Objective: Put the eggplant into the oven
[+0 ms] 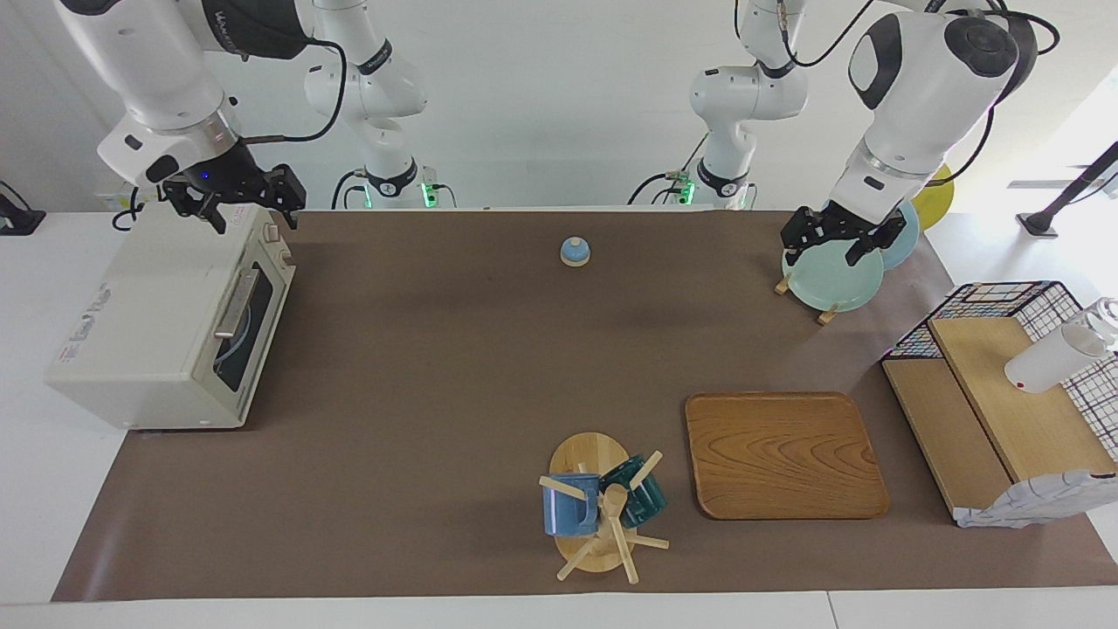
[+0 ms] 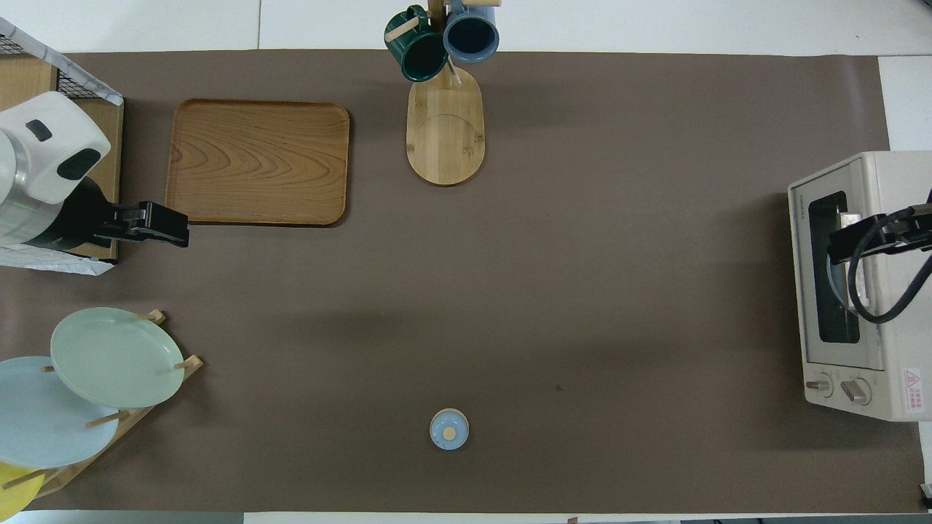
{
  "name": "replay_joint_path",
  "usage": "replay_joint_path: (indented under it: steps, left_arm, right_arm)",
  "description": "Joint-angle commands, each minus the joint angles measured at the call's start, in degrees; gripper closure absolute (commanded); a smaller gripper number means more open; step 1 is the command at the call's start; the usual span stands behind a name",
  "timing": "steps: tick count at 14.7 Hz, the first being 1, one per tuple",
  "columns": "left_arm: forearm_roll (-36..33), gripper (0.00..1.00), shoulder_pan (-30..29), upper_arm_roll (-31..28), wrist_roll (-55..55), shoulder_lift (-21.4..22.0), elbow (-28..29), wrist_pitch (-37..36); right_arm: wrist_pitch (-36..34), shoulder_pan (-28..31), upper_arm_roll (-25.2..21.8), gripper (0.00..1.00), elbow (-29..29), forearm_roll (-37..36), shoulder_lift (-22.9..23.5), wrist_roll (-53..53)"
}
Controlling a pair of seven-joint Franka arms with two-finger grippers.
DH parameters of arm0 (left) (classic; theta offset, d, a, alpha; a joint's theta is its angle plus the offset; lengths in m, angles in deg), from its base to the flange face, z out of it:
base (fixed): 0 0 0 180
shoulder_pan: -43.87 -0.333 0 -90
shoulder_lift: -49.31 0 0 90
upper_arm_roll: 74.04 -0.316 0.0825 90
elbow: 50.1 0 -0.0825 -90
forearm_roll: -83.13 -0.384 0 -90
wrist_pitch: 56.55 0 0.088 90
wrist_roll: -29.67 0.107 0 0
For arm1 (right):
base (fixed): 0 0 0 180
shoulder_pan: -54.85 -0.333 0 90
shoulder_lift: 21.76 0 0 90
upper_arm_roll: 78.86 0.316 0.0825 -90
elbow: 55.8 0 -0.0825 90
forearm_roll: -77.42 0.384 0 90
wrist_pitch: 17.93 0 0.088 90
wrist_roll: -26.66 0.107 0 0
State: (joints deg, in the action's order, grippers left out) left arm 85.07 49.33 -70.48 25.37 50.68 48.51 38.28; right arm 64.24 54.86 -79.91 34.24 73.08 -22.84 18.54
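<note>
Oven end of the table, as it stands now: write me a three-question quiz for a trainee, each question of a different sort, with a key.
1. True or false: the oven has its door shut.
2. Multiple choice: the right end effector, fingers open, is over
A. the oven's top
B. the wooden tray
C. the wire basket
3. Fill in: the mug tree holds ___ mugs.

Key: 1 true; 2 A; 3 two.
</note>
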Motion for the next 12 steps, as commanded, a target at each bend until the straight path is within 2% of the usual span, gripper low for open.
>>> replay_joint_path:
  steps: [1,12]
  left_arm:
    - [-1.06,0.0,-0.72,0.57,0.16,1.09,0.8,0.27]
    - [-1.06,0.0,-0.72,0.57,0.17,1.09,0.8,0.18]
  right_arm:
    - [1.75,-0.88,-0.88,0.0,1.63,1.7,-1.38,0.82]
    - [3.61,-1.77,-2.11,0.0,0.4,2.93,-0.41,0.91]
